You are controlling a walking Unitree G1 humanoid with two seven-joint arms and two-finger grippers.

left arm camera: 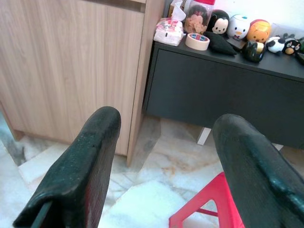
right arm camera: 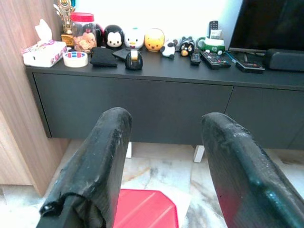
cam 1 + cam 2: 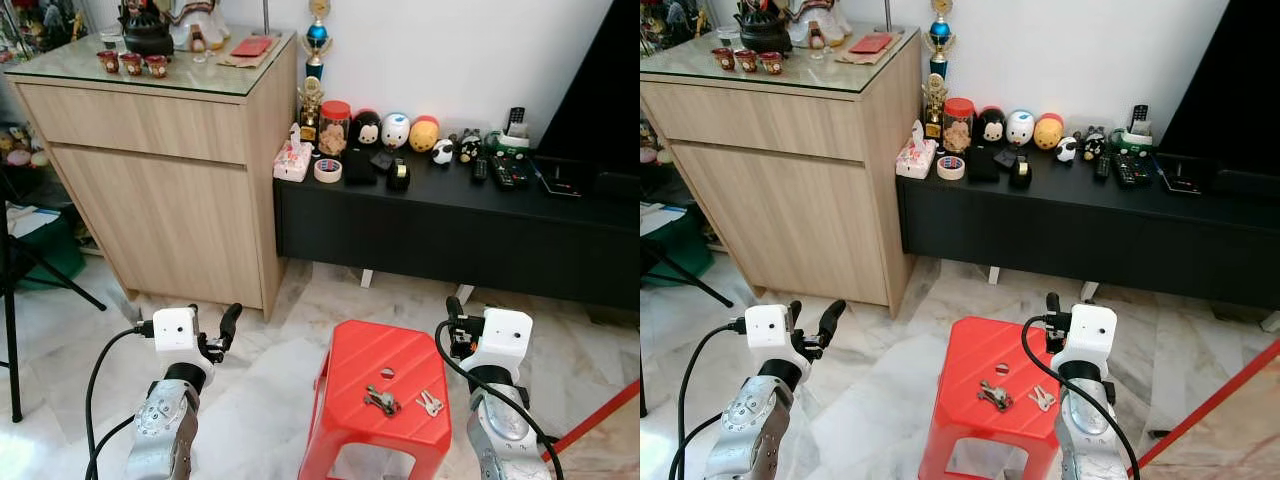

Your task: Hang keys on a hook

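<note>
Nearest us, our left hand (image 3: 226, 325) and right hand (image 3: 453, 318) are raised on either side of the red plastic stool (image 3: 372, 360), each with its fingers spread apart and holding nothing. The keys (image 3: 382, 402) lie on the stool's seat just beside a smaller silver key bunch (image 3: 430, 403). We judge the task hardly begun: no grasp yet, and we cannot make out any hook.

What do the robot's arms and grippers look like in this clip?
Both arms are silver metal with round perforated joint housings. Each wrist carries a white boxy camera module with black cables looping off it. The left gripper and right gripper each have two long black fingers, matte and slightly scuffed.
</note>
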